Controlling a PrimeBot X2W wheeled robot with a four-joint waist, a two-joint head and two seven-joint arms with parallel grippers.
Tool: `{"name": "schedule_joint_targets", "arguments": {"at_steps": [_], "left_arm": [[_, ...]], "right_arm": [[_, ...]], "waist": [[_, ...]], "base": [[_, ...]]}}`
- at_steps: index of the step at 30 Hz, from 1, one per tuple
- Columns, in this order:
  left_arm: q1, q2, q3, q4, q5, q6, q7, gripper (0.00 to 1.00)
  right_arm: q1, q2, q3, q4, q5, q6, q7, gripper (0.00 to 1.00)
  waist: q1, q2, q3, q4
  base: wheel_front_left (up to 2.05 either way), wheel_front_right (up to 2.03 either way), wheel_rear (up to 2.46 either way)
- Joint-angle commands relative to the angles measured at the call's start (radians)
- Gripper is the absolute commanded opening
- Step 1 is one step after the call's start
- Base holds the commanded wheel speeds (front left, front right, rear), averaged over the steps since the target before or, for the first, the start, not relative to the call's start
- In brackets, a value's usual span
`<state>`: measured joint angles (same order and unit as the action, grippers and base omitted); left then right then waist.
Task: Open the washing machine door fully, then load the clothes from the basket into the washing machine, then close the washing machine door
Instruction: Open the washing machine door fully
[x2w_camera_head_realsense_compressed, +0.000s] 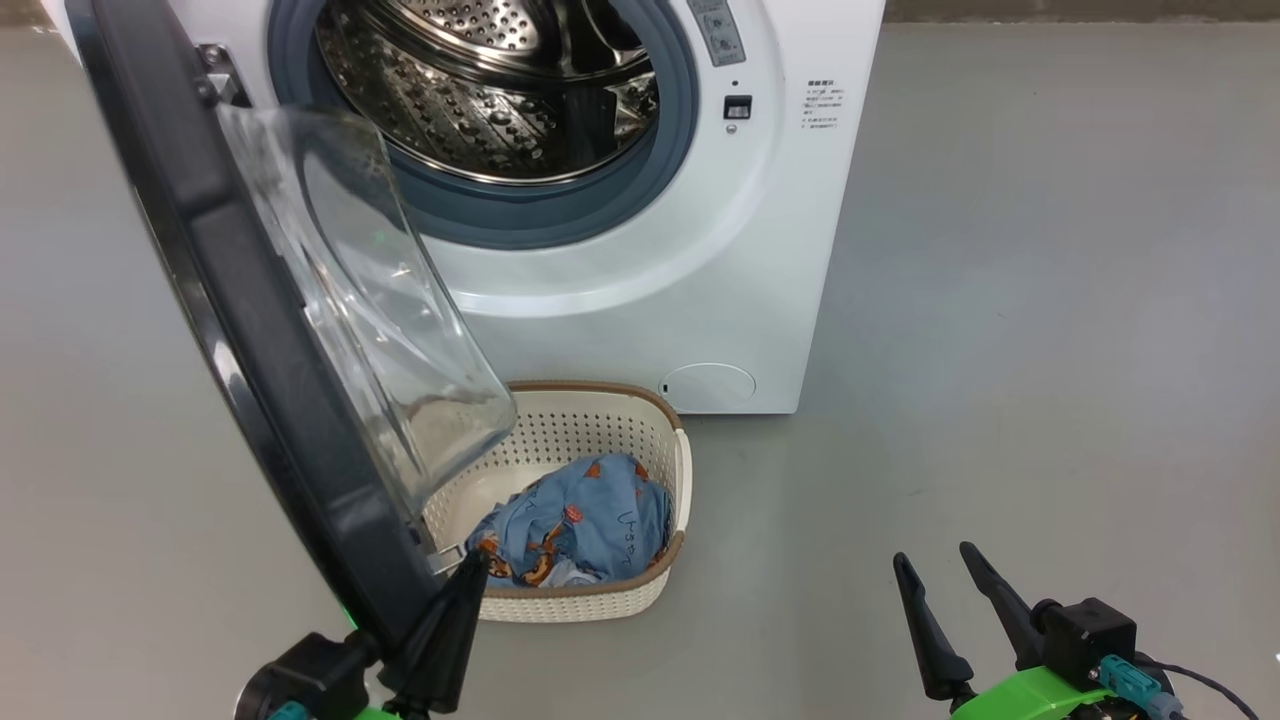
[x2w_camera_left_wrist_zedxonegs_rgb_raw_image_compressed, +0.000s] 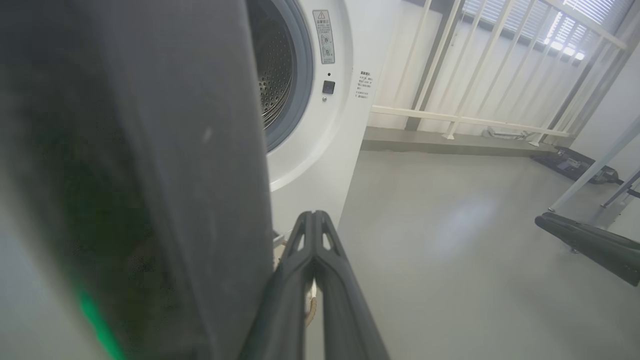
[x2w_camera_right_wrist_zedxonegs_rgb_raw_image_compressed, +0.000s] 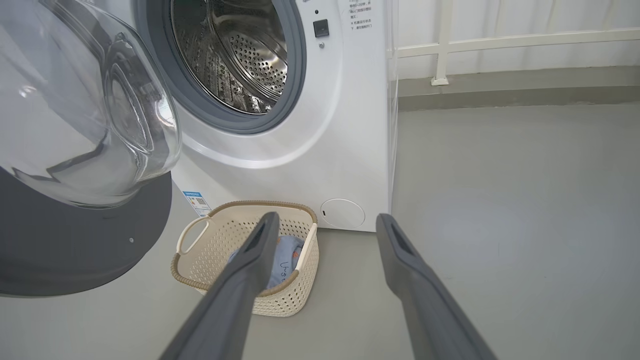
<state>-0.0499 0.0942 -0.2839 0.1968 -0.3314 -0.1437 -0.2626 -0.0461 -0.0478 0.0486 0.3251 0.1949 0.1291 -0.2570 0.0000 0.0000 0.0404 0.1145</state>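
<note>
The white washing machine (x2w_camera_head_realsense_compressed: 700, 280) stands with its steel drum (x2w_camera_head_realsense_compressed: 480, 90) exposed. The washing machine door (x2w_camera_head_realsense_compressed: 250, 330) is swung out toward me at the left, its clear glass bowl (x2w_camera_head_realsense_compressed: 380, 300) hanging over the basket (x2w_camera_head_realsense_compressed: 600, 388). That cream basket sits on the floor before the machine, with the light blue clothes (x2w_camera_head_realsense_compressed: 580, 520) bunched inside. My left gripper (x2w_camera_head_realsense_compressed: 472, 562) is shut and empty, right beside the door's lower edge (x2w_camera_left_wrist_zedxonegs_rgb_raw_image_compressed: 200, 200), its tip (x2w_camera_left_wrist_zedxonegs_rgb_raw_image_compressed: 314, 215) pointing at the machine. Further right, my right gripper (x2w_camera_head_realsense_compressed: 933, 556) is open, aimed toward the basket (x2w_camera_right_wrist_zedxonegs_rgb_raw_image_compressed: 235, 235) and clothes (x2w_camera_right_wrist_zedxonegs_rgb_raw_image_compressed: 287, 255).
Bare grey floor (x2w_camera_head_realsense_compressed: 1050, 350) spreads to the right of the machine. A white railing (x2w_camera_left_wrist_zedxonegs_rgb_raw_image_compressed: 470, 120) runs along the wall behind a low step. Dark gear (x2w_camera_left_wrist_zedxonegs_rgb_raw_image_compressed: 575, 165) and slanted metal legs stand at the far right of the left wrist view.
</note>
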Motion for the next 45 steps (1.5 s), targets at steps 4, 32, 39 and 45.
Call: {"name": "schedule_joint_targets", "arguments": {"at_steps": [4,32,39,45], "left_arm": [[-0.004,0.019,0.089,-0.009,0.007,0.013,0.001,0.0],[0.029,-0.023,0.249,-0.099,0.024,0.013,0.001,0.0],[0.03,-0.032,0.337,-0.074,0.032,0.013,0.001,0.0],[0.024,-0.039,0.425,-0.044,0.029,0.03,0.001,0.0]], "right_arm": [[-0.015,-0.002,0.022,-0.021,0.011,0.002,-0.005,1.0],[-0.016,-0.002,0.021,-0.02,0.022,0.002,-0.005,1.0],[-0.015,-0.002,0.021,-0.018,0.022,0.002,-0.005,1.0],[-0.016,-0.002,0.022,-0.017,0.022,0.002,-0.005,1.0]], "waist": [[0.0,0.0,-0.005,0.008],[0.0,0.0,0.013,0.097],[0.0,0.0,0.014,0.12],[0.0,0.0,0.013,0.138]], "base": [[0.0,0.0,0.0],[0.0,0.0,0.0],[0.0,0.0,0.0],[0.0,0.0,0.0]]}}
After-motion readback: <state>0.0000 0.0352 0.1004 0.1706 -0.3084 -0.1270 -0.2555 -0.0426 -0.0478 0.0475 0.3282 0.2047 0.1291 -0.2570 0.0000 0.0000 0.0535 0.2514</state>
